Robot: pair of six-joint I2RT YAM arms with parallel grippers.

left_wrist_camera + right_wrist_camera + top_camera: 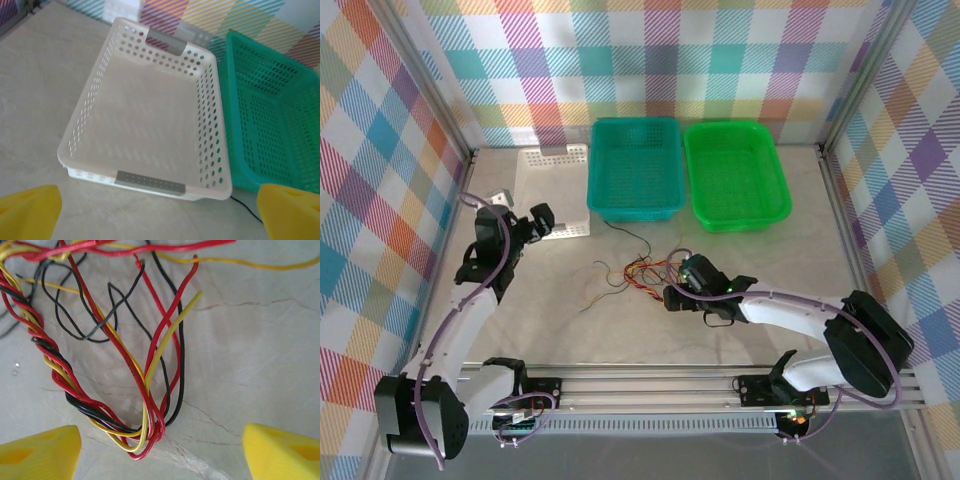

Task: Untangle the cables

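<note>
The thin red, yellow, orange and black cables are seen lying in one knot on the pale marbled table, just near of the teal mesh basket. Their braided loop is framed by the right gripper, whose jaws are spread wide and empty. The left gripper is likewise held wide open, gripping nothing, before a white perforated basket. No strand is judged separated; nearly all the untangling is left.
</note>
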